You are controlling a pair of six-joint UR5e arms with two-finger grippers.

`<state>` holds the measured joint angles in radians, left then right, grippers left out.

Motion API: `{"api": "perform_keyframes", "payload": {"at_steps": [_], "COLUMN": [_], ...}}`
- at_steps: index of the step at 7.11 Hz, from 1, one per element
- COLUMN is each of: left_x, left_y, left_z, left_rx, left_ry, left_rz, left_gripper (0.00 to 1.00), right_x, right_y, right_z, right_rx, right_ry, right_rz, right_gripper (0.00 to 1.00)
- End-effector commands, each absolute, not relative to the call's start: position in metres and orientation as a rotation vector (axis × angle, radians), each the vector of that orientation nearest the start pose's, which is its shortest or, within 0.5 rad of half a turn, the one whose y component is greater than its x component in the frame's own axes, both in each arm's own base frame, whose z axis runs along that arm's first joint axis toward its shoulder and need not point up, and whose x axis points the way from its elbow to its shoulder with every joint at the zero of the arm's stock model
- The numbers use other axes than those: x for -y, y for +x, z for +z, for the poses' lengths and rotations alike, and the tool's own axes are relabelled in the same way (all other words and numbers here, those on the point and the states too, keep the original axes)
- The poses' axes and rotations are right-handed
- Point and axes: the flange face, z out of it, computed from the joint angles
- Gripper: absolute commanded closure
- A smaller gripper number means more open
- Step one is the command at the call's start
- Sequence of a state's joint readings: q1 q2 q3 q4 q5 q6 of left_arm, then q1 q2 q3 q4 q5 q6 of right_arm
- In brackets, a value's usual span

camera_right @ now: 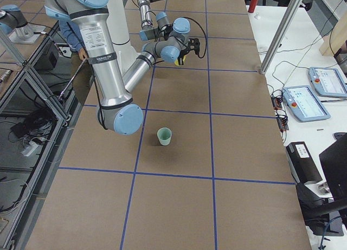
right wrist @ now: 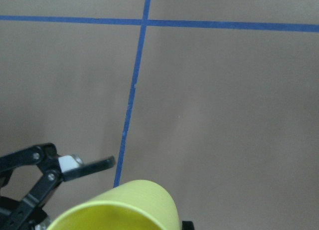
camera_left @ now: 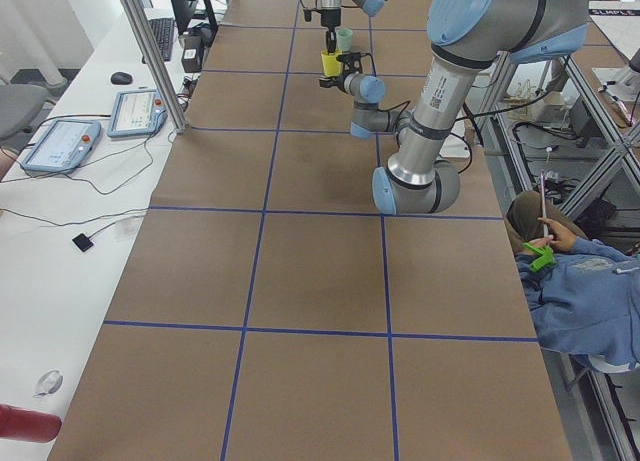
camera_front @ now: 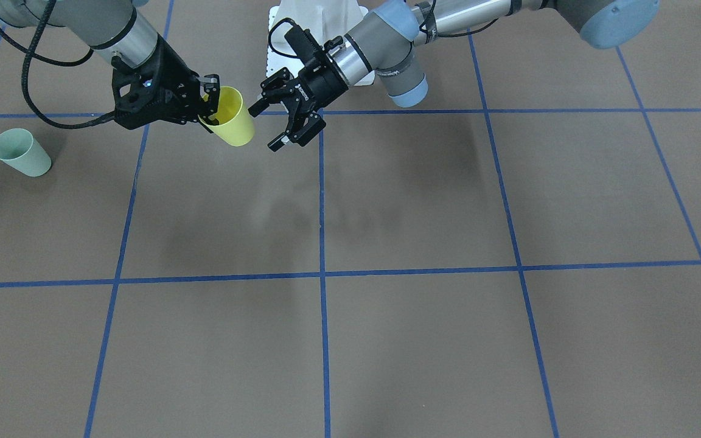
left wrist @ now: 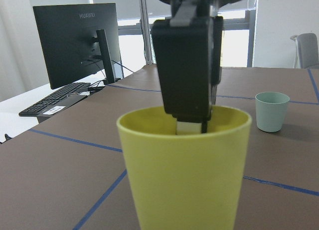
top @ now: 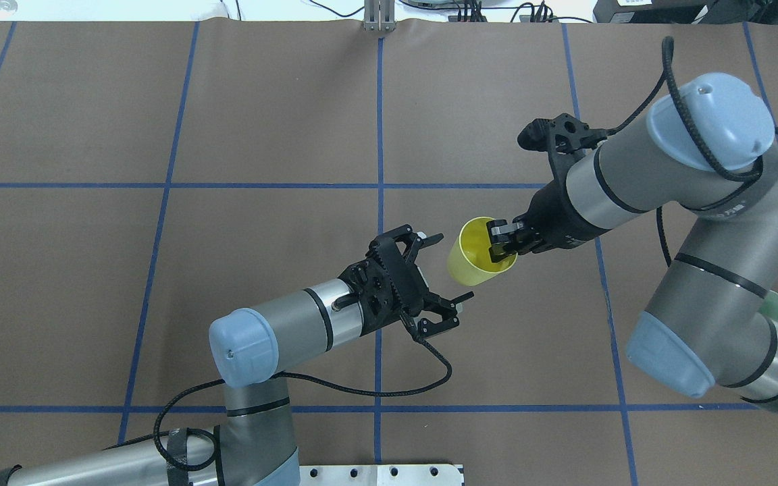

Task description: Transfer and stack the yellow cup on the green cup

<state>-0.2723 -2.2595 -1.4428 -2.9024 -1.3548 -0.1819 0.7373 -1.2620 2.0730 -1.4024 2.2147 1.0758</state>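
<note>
My right gripper [camera_front: 209,100] [top: 500,243] is shut on the rim of the yellow cup [camera_front: 232,118] [top: 477,253], with one finger inside and one outside. It holds the cup tilted above the table. My left gripper [camera_front: 265,128] [top: 453,266] is open and empty, just off the cup's base and apart from it. The left wrist view shows the yellow cup [left wrist: 184,175] close up, with the right gripper's finger [left wrist: 187,65] in it. The green cup [camera_front: 20,152] [camera_right: 164,135] [left wrist: 271,110] stands upright on the table on my right side. In the overhead view it is mostly hidden behind my right arm.
The brown table is marked with blue tape lines [camera_front: 321,274]. A white base plate [top: 379,474] sits at the robot's edge. A monitor [left wrist: 75,38] and keyboard stand beyond the table. A seated person [camera_left: 575,281] is beside the table.
</note>
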Motion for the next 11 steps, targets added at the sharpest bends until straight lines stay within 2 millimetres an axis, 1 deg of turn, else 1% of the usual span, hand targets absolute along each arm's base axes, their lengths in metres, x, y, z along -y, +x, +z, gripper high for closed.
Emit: {"api": "perform_keyframes", "payload": {"at_steps": [1, 2, 3, 4, 5, 6, 7, 8, 9, 10, 11], "left_x": [0.327, 0.326, 0.327, 0.334, 0.342, 0.353, 0.363, 0.377, 0.382, 0.382, 0.384], "left_y": [0.596, 0.594, 0.593, 0.588, 0.584, 0.579, 0.58, 0.577, 0.569, 0.568, 0.566], "left_z": [0.156, 0.15, 0.144, 0.149, 0.153, 0.161, 0.177, 0.188, 0.21, 0.226, 0.229], "left_rx": [-1.183, -1.196, -1.202, -1.213, -1.266, -1.231, -1.13, -1.07, -1.056, -1.071, -1.067], "left_ry": [1.521, 1.522, 1.526, 1.504, 1.438, 1.43, 1.434, 1.421, 1.391, 1.35, 1.349], "left_rz": [0.543, 0.535, 0.529, 0.497, 0.417, 0.319, 0.251, 0.245, 0.187, 0.157, 0.151], "left_gripper": [0.01, 0.01, 0.01, 0.01, 0.01, 0.01, 0.01, 0.01, 0.01, 0.01, 0.01], "right_x": [0.41, 0.409, 0.411, 0.404, 0.394, 0.384, 0.37, 0.366, 0.365, 0.367, 0.37], "right_y": [-0.278, -0.24, -0.207, -0.163, -0.14, -0.123, -0.102, -0.096, -0.098, -0.099, -0.101], "right_z": [0.278, 0.305, 0.34, 0.382, 0.412, 0.439, 0.472, 0.478, 0.49, 0.498, 0.514], "right_rx": [1.077, 1.035, 0.984, 0.928, 0.885, 0.843, 0.8, 0.792, 0.777, 0.772, 0.76], "right_ry": [0.057, 0.066, 0.048, 0.01, -0.013, -0.024, -0.035, -0.04, -0.06, -0.07, -0.09], "right_rz": [-0.005, 0.069, 0.147, 0.239, 0.273, 0.269, 0.235, 0.235, 0.238, 0.239, 0.245], "right_gripper": [1.0, 1.0, 1.0, 1.0, 1.0, 1.0, 1.0, 1.0, 1.0, 1.0, 1.0]}}
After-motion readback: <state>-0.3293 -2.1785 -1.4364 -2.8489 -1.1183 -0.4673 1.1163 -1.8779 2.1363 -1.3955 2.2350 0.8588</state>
